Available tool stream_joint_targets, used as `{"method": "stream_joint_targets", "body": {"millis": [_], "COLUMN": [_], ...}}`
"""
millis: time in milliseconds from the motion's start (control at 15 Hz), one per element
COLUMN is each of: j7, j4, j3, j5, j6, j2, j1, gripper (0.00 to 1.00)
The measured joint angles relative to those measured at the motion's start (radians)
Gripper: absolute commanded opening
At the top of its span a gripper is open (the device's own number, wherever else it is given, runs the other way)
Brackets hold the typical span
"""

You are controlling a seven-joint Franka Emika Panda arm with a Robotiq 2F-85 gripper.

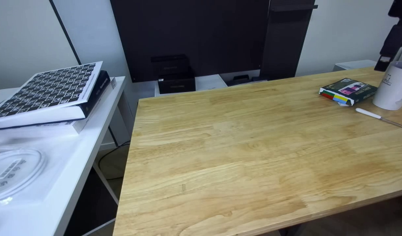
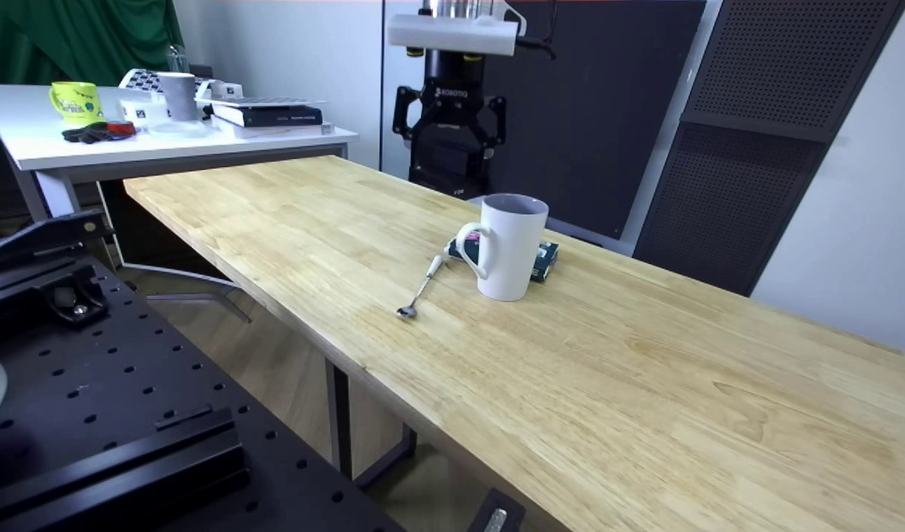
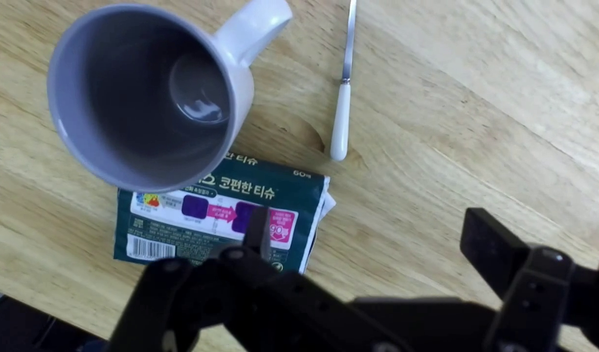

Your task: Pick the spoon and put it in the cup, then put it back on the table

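Currently, I have the gripper [image 3: 370,232] with both jaws spread wide and holding nothing; it enters the wrist view from the bottom of the frame, one finger just left of lower centre, its counterpart at lower right. The spoon [image 3: 342,120] lies flat on the wooden table [image 3: 499,122], right of upper centre in that view: white handle toward the middle of the frame, metal shaft running up to the top edge. I locate the white cup [image 3: 138,98] at upper left, upright, its handle directed to the upper right; cup and spoon are apart. A dark green tissue pack [image 3: 204,227] lies below the cup in the frame, its upper right corner just beside the spoon's handle end. The finger nearer centre overlaps the pack in my line of sight; whether cup and pack touch, I cannot determine. In an exterior view, I read the spoon's bowl [image 2: 406,312] left of centre, aimed toward the lower left, with the gripper at upper centre. Also in that frame, a white desk [image 2: 35,134] at upper left supports a yellow-green mug [image 2: 77,102] and a stack of books [image 2: 271,117], and a black perforated plate [image 2: 164,369] occupies the lower left.
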Motion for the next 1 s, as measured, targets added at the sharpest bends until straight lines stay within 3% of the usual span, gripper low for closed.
{"method": "stream_joint_targets", "body": {"millis": [600,1000], "j7": [0.009,0.007], "j4": [0.000,0.005], "j3": [0.002,0.025], "j5": [0.001,0.004], "j6": [0.069,0.049], "j2": [0.092,0.100], "j1": [-0.015,-0.032], "gripper": [1.00,1.00]}}
